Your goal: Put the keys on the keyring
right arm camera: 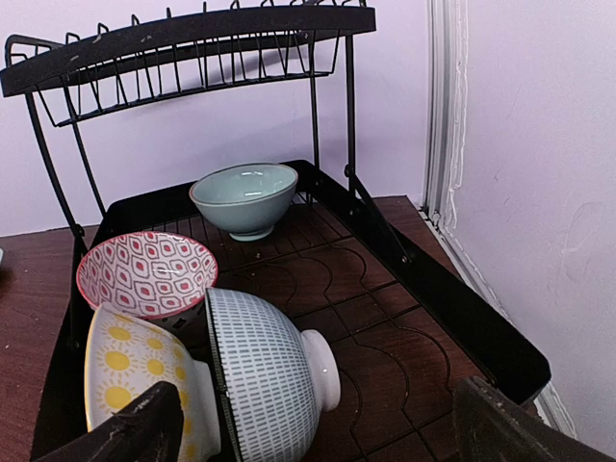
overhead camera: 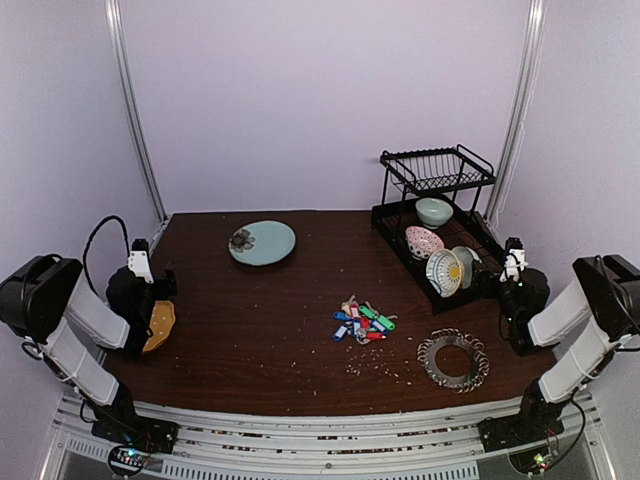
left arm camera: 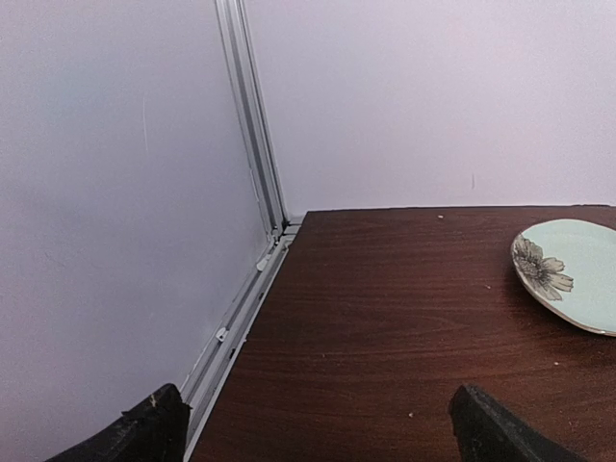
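Keys untouched; left gripper, right gripper poised at sides, spread wide.

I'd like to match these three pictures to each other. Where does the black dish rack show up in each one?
Top external: the dish rack stands at the back right of the table.
Left wrist: not in it.
Right wrist: the dish rack fills most of the picture, seen close up.
Shared landmark: the dark wooden table, visible in all three views.
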